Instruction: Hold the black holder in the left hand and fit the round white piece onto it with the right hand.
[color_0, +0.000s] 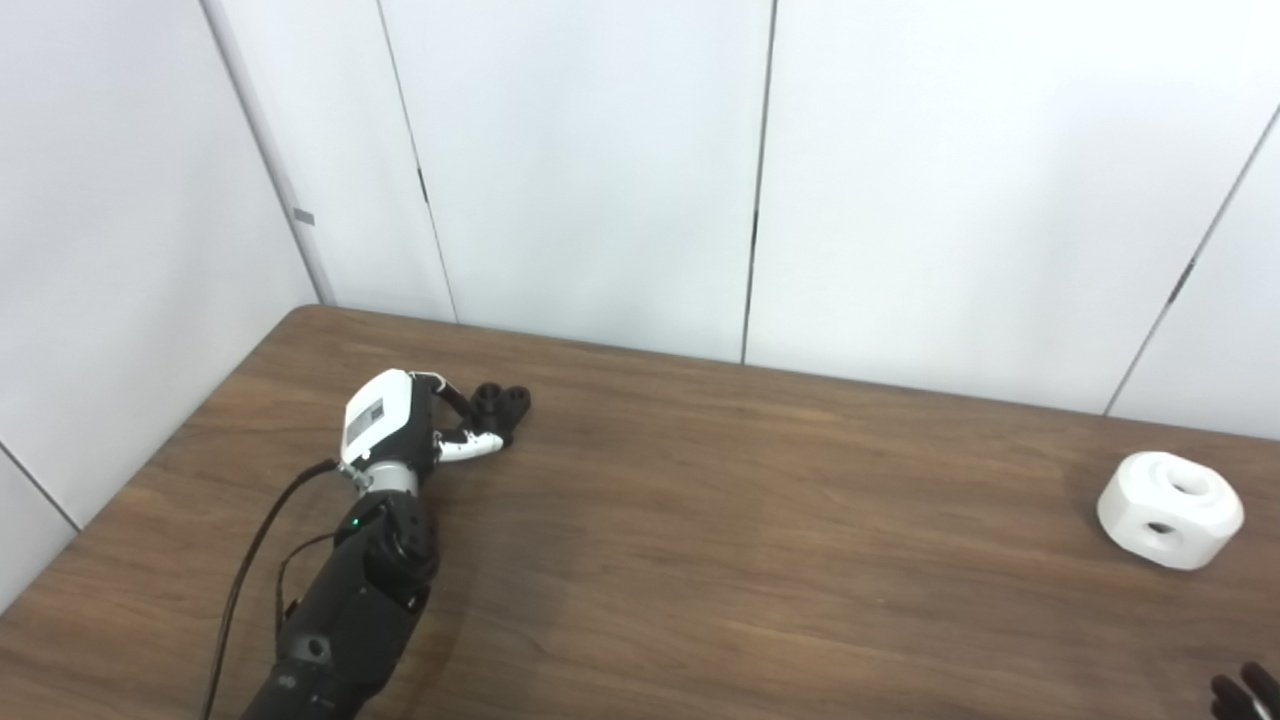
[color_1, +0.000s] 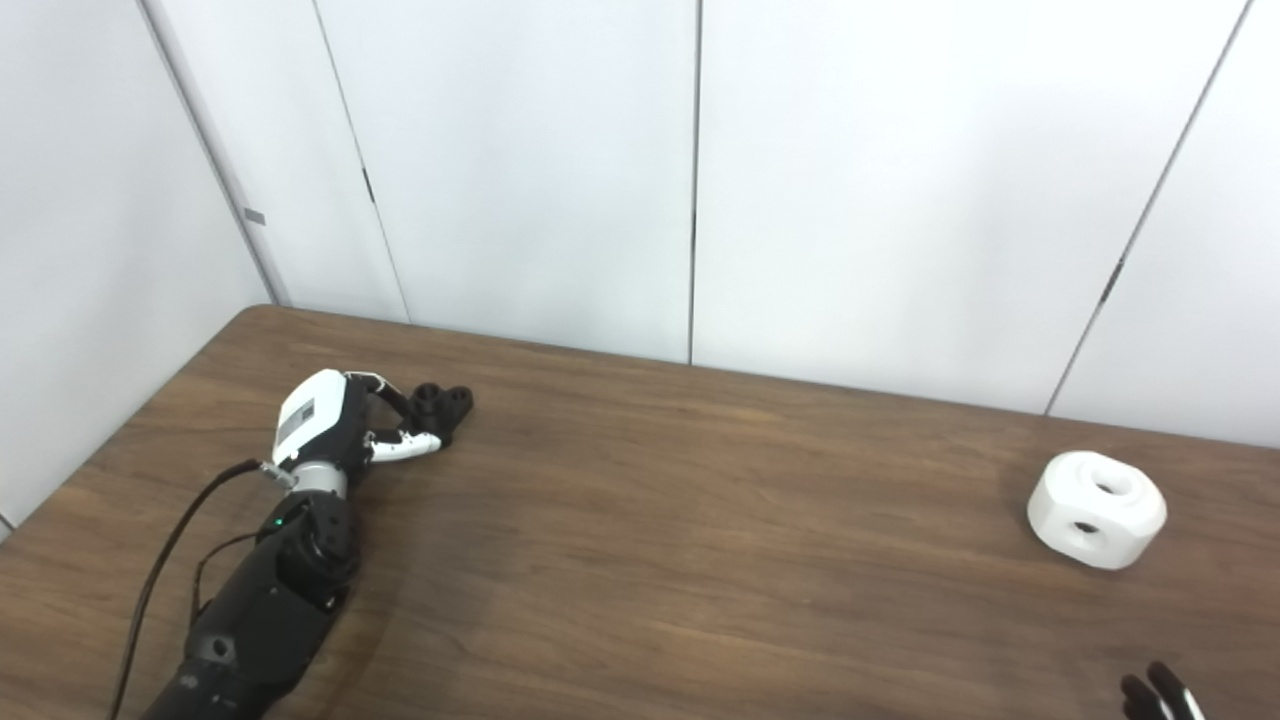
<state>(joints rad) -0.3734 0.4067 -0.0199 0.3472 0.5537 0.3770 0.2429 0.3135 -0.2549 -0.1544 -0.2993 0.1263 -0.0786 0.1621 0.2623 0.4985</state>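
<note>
At left of centre the left hand (color_0: 400, 425) reaches the black holder (color_0: 502, 403), fingers curled about it on the table (color_0: 700, 560), seemingly gripping it for lifting. Lower right, only the right hand's (color_1: 1160, 695) fingertips show; whether apart, I cannot tell. The round white piece (color_0: 1170, 508) waits at far right, well apart. White wall panels (color_0: 600, 150) stand behind.

My left hand (color_0: 400, 425): white back shell with grey label, black fingers, white thumb. Forearm black, green LED, black cables. Right hand (color_1: 1160, 695): dark fingertips only.
</note>
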